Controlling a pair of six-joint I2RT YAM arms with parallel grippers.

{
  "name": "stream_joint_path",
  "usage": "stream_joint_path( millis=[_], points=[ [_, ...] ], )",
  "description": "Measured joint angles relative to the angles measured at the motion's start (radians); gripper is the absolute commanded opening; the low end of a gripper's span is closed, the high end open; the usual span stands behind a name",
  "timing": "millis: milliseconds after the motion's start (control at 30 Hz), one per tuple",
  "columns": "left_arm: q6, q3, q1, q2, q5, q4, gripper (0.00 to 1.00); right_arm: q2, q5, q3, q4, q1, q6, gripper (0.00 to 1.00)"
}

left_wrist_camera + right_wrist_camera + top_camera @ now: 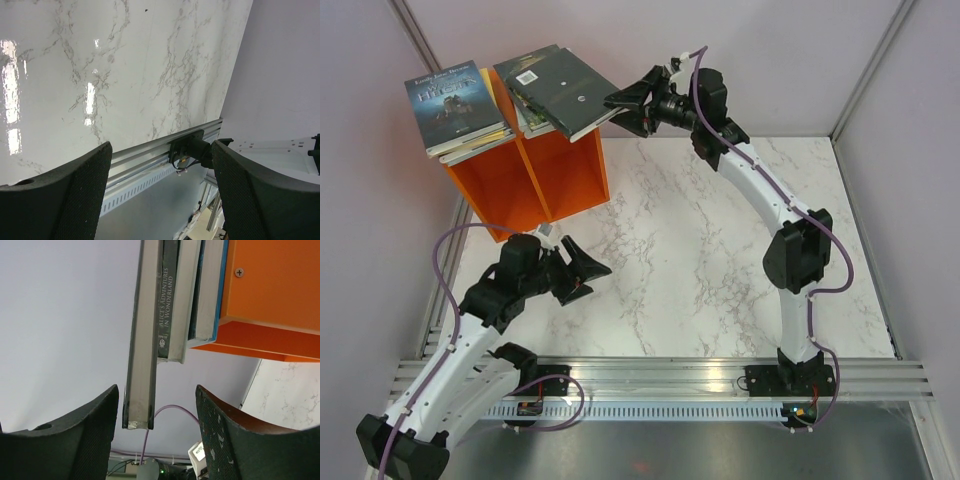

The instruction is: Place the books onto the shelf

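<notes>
The orange shelf (535, 175) stands at the back left of the marble table, with the books lying flat on its top in two stacks. A dark blue book (455, 95) tops the left stack. A black book with a barcode sticker (555, 88) tops the right stack and sticks out past the shelf's right side. My right gripper (628, 108) is open at that overhanging edge. In the right wrist view the black book's end (142, 340) sits between the fingers of the right gripper (157, 390) with gaps on both sides, beside the shelf (270, 290). My left gripper (582, 275) (162, 147) hangs open and empty over the table.
A dark book lettered Alice's Adventures in Wonderland (167, 300) lies under the black one. Pale walls close in the table at the back and sides. An aluminium rail (660, 375) carrying both arm bases runs along the near edge; the right base (190, 150) shows there.
</notes>
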Motion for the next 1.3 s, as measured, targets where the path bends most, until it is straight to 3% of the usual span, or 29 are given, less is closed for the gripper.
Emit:
stream_joint_path(
  millis=[167,333,667,967,1067,1300],
  points=[
    [-0.001,-0.005,0.000,0.000,0.000,0.007,0.82,-0.002,-0.004,0.000,0.021,-0.006,0.013,0.62],
    [-0.008,-0.007,0.000,0.000,0.000,0.014,0.82,-0.015,-0.011,0.000,0.024,-0.011,0.020,0.46],
    [-0.013,-0.016,0.000,-0.005,0.001,0.025,0.81,-0.056,-0.025,-0.039,0.022,-0.019,0.018,0.31],
    [-0.015,-0.023,0.000,-0.005,0.002,0.025,0.81,-0.071,-0.023,-0.060,0.031,-0.016,0.039,0.11],
    [-0.016,-0.023,0.000,-0.005,0.002,0.025,0.81,-0.066,-0.018,-0.044,0.023,-0.008,0.048,0.00],
    [-0.025,-0.053,0.000,-0.047,0.002,0.026,0.80,0.012,0.029,0.075,0.005,0.043,0.055,0.00]
  ],
)
